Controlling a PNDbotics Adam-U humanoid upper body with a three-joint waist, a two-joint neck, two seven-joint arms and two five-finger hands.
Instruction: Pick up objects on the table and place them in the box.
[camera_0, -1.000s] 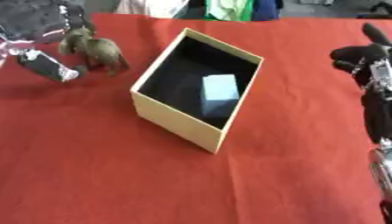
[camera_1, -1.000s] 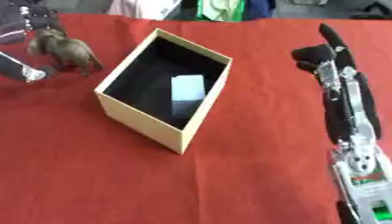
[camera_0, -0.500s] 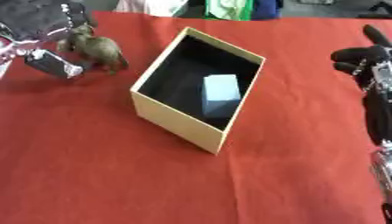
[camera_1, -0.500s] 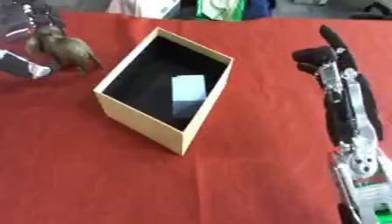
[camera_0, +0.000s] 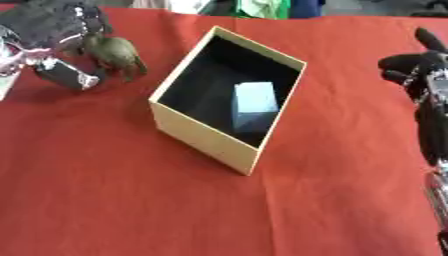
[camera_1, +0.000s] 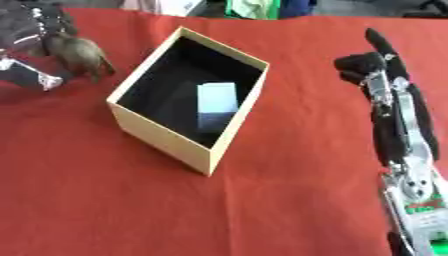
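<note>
A brown-olive toy animal (camera_0: 118, 52) stands on the red cloth at the far left, just left of the box. My left hand (camera_0: 48, 27) reaches in from the upper left; its fingers curl over the toy's front end and the thumb (camera_0: 66, 75) lies low beside it. The tan cardboard box (camera_0: 203, 135) with a black inside sits askew in the middle and holds a light blue block (camera_0: 254, 102). My right hand (camera_1: 367, 62) rests open at the right edge, fingers pointing mostly left, apart from the box.
A red cloth (camera_0: 105, 200) covers the whole table. Green and white things (camera_0: 258, 7) lie past the far edge. My right forearm (camera_1: 411, 185), black and silver, runs down the right side to the lower corner.
My left hand has drawn in closer round the toy animal, and the thumb has shifted towards it. The box, the block and the right hand stay put.
</note>
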